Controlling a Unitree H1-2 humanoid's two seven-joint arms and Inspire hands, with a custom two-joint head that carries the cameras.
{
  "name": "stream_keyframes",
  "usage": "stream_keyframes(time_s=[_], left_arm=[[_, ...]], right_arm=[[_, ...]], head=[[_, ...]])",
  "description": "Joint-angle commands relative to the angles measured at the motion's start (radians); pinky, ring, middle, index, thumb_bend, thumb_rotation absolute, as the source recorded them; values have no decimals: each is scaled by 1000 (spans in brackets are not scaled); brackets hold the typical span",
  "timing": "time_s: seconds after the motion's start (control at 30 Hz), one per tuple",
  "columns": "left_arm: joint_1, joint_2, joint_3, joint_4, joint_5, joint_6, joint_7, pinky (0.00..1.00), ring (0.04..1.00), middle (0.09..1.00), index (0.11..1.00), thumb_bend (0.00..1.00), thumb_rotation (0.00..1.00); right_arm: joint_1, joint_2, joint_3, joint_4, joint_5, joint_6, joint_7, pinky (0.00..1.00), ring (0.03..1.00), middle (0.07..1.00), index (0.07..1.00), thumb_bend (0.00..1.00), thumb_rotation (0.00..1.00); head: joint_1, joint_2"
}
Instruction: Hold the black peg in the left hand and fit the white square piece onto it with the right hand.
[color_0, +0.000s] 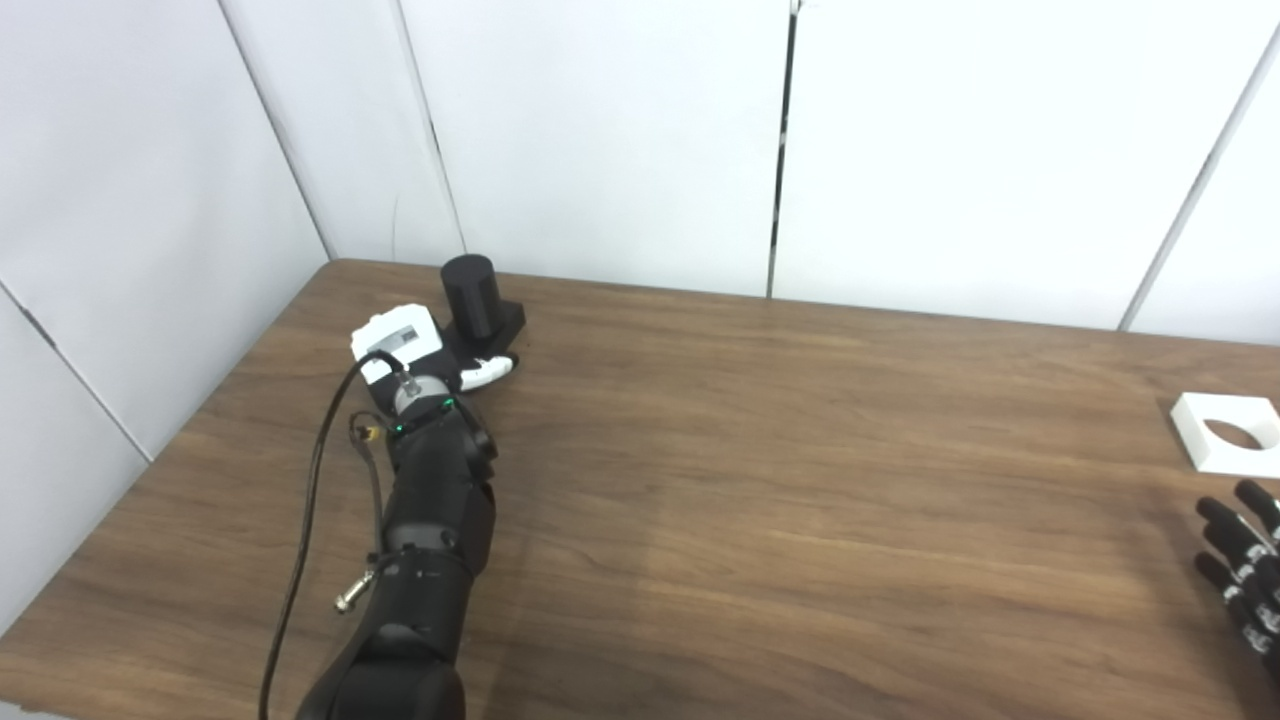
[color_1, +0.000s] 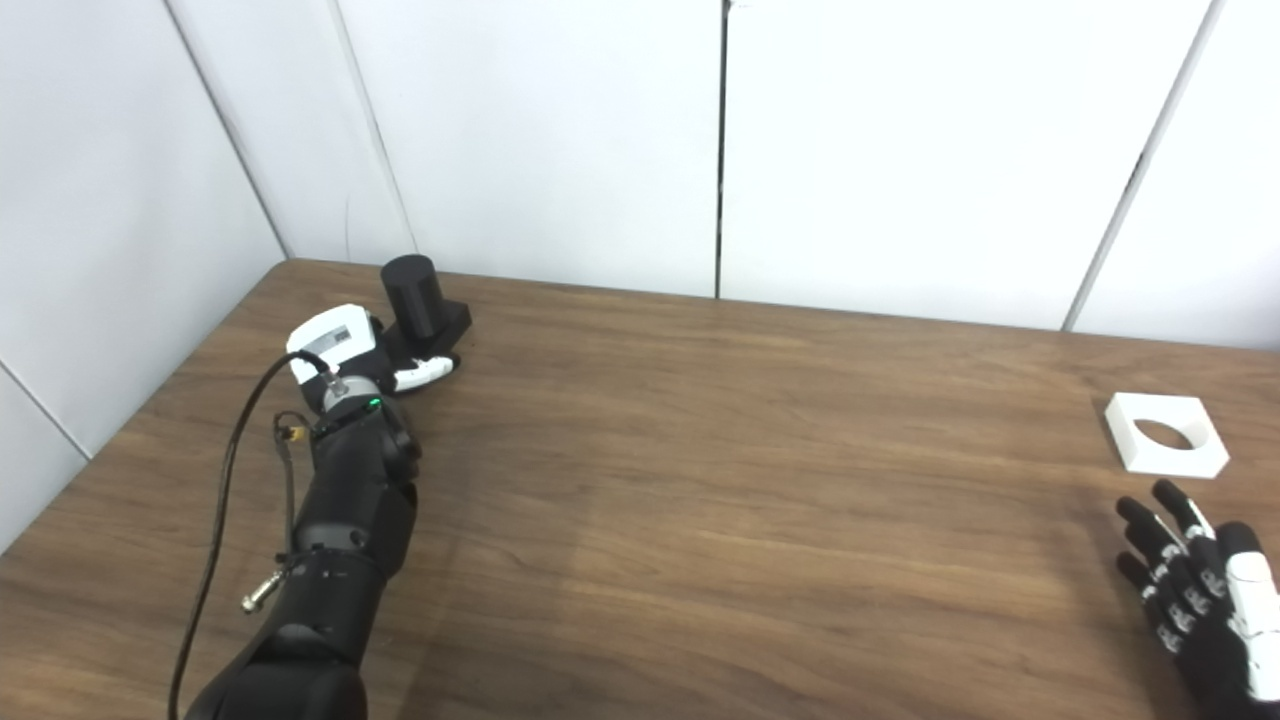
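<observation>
The black peg (color_0: 471, 293), a cylinder on a square black base, stands upright on the table at the far left back. My left hand (color_0: 404, 346) lies right against the near left side of its base, and its black-tipped white thumb (color_0: 488, 372) runs along the base's front edge. The other fingers are hidden behind the back of the hand, so I cannot tell if it grips. The white square piece (color_1: 1130, 441), with a round hole, lies flat at the right side of the table. My right hand (color_1: 1205, 592) is open with fingers spread, just short of the piece and apart from it.
The brown wooden table (color_0: 750, 480) meets white wall panels at its back and left edges. A black cable (color_0: 305, 520) hangs along my left forearm.
</observation>
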Motion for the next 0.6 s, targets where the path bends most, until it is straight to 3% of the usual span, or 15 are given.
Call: stream_keyframes(time_s=[0.0, 0.17, 0.57], left_arm=[[-42, 20, -3, -24, 9, 1, 25, 1000, 1000, 964, 828, 795, 645], [-39, 18, -10, -23, -4, 1, 40, 1000, 999, 950, 788, 775, 587], [-24, 16, -29, -41, -131, 0, 97, 1000, 1000, 931, 560, 692, 251]], right_arm=[[-2, -21, -8, -19, 5, -10, 8, 1000, 998, 943, 1000, 515, 1000], [1, -24, -9, -31, 1, -10, 9, 1000, 990, 933, 1000, 526, 1000], [4, -27, -12, -43, -3, -2, 9, 1000, 985, 940, 1000, 548, 1000]], head=[[0, 1], [-3, 5], [-6, 11]])
